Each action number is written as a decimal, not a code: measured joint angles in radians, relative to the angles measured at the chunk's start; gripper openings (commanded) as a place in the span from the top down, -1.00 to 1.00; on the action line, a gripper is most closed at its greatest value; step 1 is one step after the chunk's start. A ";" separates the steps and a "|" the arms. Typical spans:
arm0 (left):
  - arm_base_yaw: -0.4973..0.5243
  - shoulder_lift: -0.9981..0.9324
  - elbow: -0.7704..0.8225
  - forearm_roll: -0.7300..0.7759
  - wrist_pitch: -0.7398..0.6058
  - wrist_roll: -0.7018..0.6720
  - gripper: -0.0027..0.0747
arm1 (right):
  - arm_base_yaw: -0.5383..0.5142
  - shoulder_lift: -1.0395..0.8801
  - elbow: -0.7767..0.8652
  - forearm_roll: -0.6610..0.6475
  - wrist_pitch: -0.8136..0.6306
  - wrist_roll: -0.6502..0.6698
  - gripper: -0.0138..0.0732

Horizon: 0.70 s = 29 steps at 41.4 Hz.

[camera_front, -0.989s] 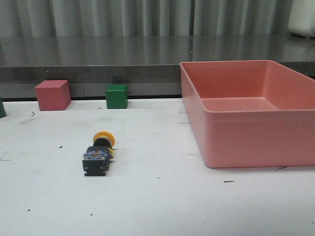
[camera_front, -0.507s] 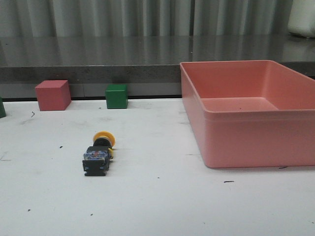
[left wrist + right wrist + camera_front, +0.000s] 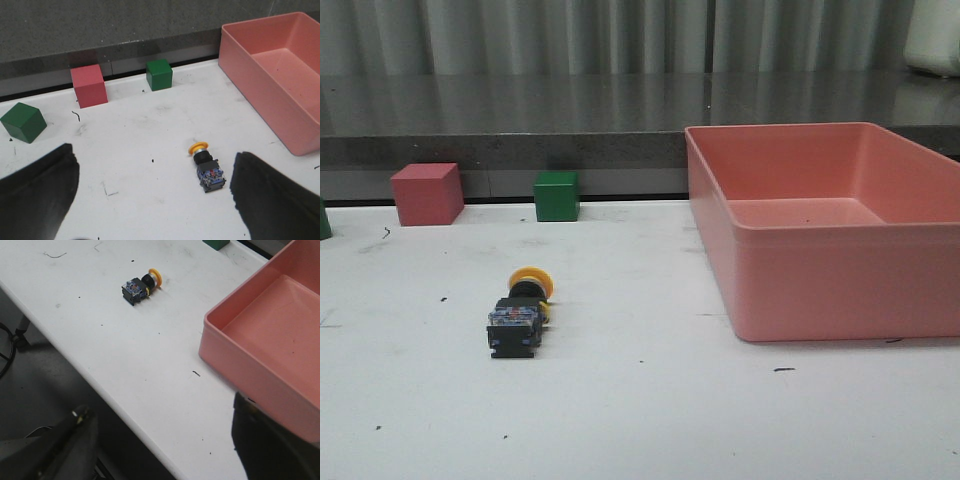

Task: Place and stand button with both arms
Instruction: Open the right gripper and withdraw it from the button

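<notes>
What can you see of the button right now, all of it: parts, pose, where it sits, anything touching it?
The button lies on its side on the white table, not standing. It has a round yellow-orange cap pointing toward the far cubes, a black body, and a blue-grey base block facing the robot. It looks like plastic. It sits left of the pink bin, apart from it. Nothing but the table touches it; neither claw is near it.

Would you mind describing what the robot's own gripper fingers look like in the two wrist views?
In the left wrist view, the left gripper shows two broad, matte black fingers with rounded, blurred edges and no visible markings or cables. In the right wrist view, the right gripper has one black finger and one dark grey finger with a small pale spot on it. No arms appear in the front view.
</notes>
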 measured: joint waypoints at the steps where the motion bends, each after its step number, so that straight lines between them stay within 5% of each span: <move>1: 0.000 0.000 0.000 0.000 -0.004 0.000 -0.62 | 0.000 -0.002 0.000 0.000 0.000 -0.001 -0.63; 14: 0.000 0.039 -0.096 0.000 0.064 0.000 -0.62 | 0.000 -0.006 0.002 0.002 0.000 -0.001 -0.63; 29: -0.008 0.332 -0.345 0.000 0.370 0.008 -0.62 | 0.000 -0.006 0.002 0.002 0.000 -0.001 -0.63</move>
